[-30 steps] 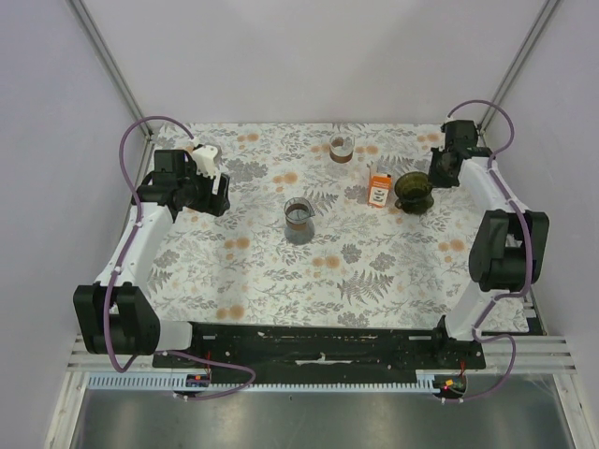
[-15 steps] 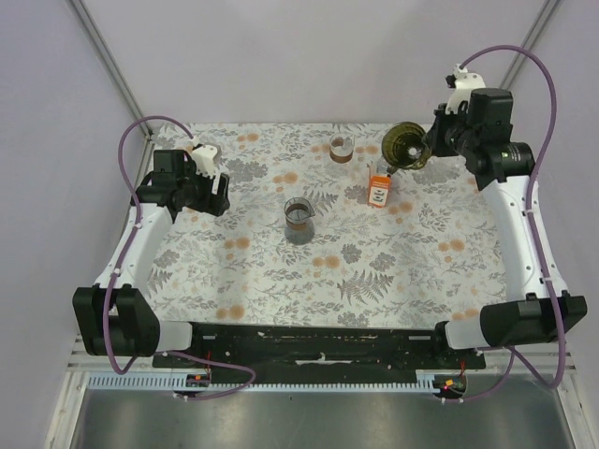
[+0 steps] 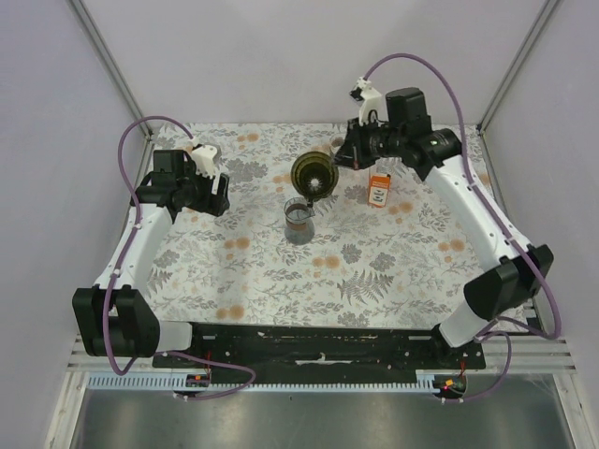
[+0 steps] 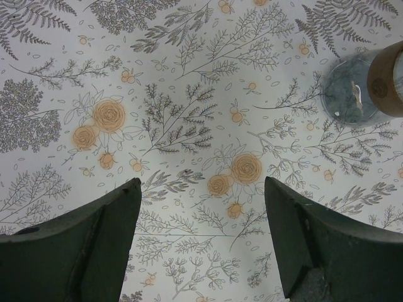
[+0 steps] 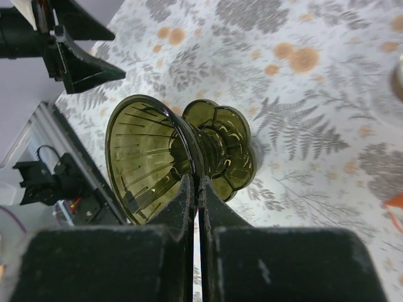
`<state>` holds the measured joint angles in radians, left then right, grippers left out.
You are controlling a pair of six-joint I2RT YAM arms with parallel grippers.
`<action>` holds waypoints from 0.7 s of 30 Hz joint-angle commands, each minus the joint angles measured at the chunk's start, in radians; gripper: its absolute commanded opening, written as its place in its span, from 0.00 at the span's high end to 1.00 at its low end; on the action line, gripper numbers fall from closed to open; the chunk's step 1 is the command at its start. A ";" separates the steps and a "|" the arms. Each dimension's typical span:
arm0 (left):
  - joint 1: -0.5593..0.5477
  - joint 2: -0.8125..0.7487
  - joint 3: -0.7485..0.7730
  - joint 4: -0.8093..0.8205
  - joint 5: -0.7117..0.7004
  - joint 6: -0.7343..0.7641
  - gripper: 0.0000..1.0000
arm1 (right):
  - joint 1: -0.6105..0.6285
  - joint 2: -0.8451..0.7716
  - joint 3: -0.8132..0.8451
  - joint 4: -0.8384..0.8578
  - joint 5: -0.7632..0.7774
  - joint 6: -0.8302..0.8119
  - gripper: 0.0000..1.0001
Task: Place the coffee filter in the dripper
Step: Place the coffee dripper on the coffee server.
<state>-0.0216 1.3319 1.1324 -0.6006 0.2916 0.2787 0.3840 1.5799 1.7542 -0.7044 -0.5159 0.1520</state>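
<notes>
Olive glass dripper (image 5: 151, 157) pinched in right claw (image 5: 196, 181), glass vessel (image 4: 362, 88) cut off

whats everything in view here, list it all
dripper: 1, olive-green glass, held in the air near the carafe
carafe: 1, clear glass, table centre
carton: 1, orange, right of the carafe
small glass jar: 1, brownish, rear, mostly hidden by the right arm
tablecloth: 1, white floral, covers the table
coffee filter: none in view
left fingers: 2, dark, open over bare cloth
right fingers: 2, dark, shut on the dripper's rim
</notes>
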 commanded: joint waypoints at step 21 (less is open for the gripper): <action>0.003 -0.023 0.007 -0.008 0.004 0.039 0.16 | 0.066 0.322 0.123 0.002 -0.150 0.047 1.00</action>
<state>-0.0216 1.3319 1.1324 -0.6044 0.2905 0.2855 0.4515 1.8786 1.8061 -0.7055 -0.6556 0.1917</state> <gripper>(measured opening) 0.846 0.011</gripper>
